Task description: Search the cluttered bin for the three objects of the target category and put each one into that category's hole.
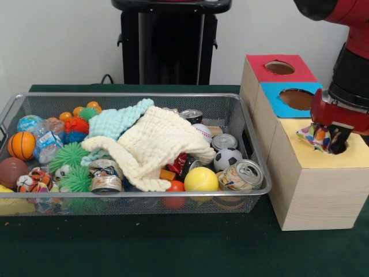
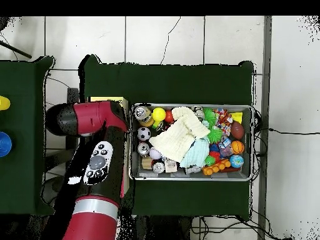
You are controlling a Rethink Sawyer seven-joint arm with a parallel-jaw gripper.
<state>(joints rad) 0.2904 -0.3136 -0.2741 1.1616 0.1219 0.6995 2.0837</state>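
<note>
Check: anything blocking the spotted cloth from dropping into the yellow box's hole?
Nothing visible. The spotted cloth hangs at the rim of the hole in the yellow-topped box, directly under the gripper. The gripper covers part of the opening, so the inside is not visible.

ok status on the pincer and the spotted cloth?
Pincer over the yellow box's hole, state unclear. Spotted cloth bunched at the hole's rim, part in. Cream cloth covers much of the bin.

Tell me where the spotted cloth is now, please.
In the front view, the spotted cloth hangs at the yellow-topped box's hole, right of the wire basket, under the gripper.
</note>
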